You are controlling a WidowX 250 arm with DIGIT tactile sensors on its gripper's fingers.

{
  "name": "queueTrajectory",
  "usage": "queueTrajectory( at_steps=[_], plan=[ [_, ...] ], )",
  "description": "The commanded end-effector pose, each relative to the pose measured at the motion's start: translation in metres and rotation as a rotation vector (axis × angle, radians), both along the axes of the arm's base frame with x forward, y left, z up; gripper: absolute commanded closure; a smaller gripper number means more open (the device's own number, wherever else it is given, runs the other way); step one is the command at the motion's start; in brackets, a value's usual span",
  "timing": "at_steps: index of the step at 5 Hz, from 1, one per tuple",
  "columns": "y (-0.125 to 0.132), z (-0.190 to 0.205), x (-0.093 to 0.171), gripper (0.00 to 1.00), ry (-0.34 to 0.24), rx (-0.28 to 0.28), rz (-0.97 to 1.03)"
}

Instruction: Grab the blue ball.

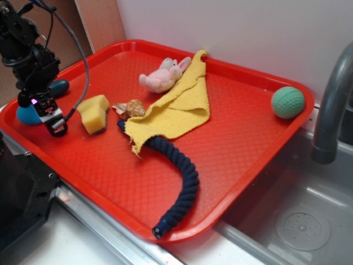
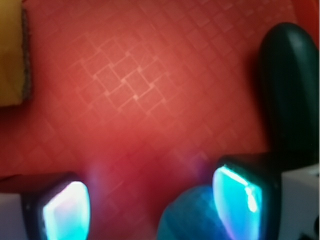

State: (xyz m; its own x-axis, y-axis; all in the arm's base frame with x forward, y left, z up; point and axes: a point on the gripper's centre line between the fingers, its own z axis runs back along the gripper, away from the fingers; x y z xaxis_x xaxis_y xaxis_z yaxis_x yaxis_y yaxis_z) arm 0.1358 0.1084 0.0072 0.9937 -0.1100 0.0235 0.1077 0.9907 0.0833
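The blue ball (image 1: 26, 115) lay near the left edge of the red tray (image 1: 231, 143), and part of it was hidden behind the gripper (image 1: 51, 117) in the exterior view. In the wrist view the ball (image 2: 192, 215) was seen low in the frame, close against the inner side of one finger pad (image 2: 235, 200), while the other pad (image 2: 65, 210) stood well apart from it. The claw was held wide, and nothing was gripped between the fingers.

Several risks could be judged from this position. The ball was not centred in the gap, so if the fingers were closed from here, it could be pushed by the nearer finger first and rolled away, because a round rubbery thing moves easily on a smooth tray. The dark teal capsule (image 2: 290, 90) lay just beside the gripper on that same side, so it could be struck, or even caught instead of the ball, if the claw was shifted that way. The yellow sponge (image 1: 94, 113) was also near on the other side, and it could be knocked by a wide finger. The raised rim of the tray was close, which left little room for correction.
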Motion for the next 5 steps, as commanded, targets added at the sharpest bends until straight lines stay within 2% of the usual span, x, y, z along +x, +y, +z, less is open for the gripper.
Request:
queueTrajectory(
  at_steps=[1, 2, 3, 4, 5],
  plan=[
    [-0.013, 0.034, 0.002, 0.00, 0.000, 0.012, 0.011],
    [-0.020, 0.084, -0.010, 0.00, -0.112, 0.044, 0.024],
    [-0.021, 0.124, -0.018, 0.00, -0.091, 0.081, 0.056],
    [-0.001, 0.097, -0.035, 0.00, -0.012, 0.081, 0.108],
    [0.014, 0.065, -0.036, 0.00, 0.007, 0.044, 0.131]
  ],
)
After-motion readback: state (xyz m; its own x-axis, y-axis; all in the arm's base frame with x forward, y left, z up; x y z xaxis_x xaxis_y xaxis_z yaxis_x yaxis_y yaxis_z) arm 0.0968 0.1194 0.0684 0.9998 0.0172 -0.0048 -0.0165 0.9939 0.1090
